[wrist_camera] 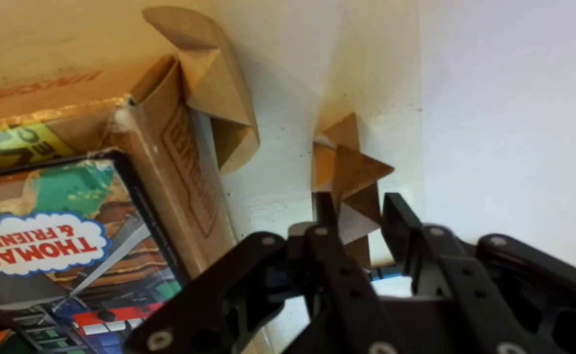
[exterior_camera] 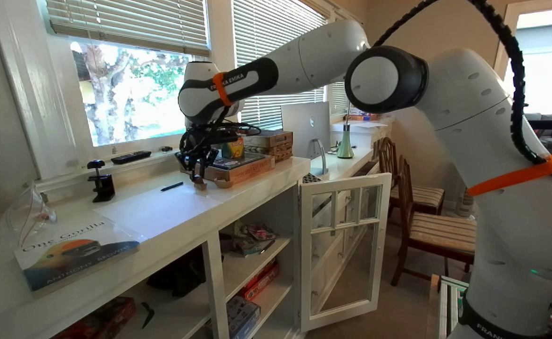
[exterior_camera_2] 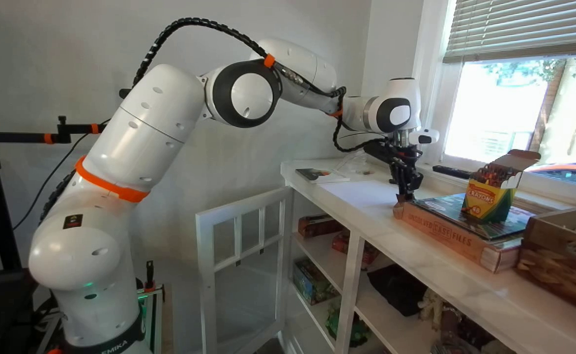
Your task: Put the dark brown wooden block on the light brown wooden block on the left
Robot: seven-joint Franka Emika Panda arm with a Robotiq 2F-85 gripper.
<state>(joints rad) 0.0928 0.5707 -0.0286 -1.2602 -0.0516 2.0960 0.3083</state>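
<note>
The dark brown wooden block, faceted in a zigzag, is below and between my fingertips in the wrist view. It also shows under the fingers in exterior views, close to the counter. The light brown wooden block lies to its left in the wrist view, beside the cardboard box's corner; it also shows in an exterior view. My gripper points down with fingers partly closed around the dark block's upper part. The left finger hides some of the block. Whether both fingers press on it cannot be told.
The cardboard box stands close beside the blocks, with a Thomas & Friends case and crayon box on top. White paper, a dark pen, a clamp and a book lie on the counter.
</note>
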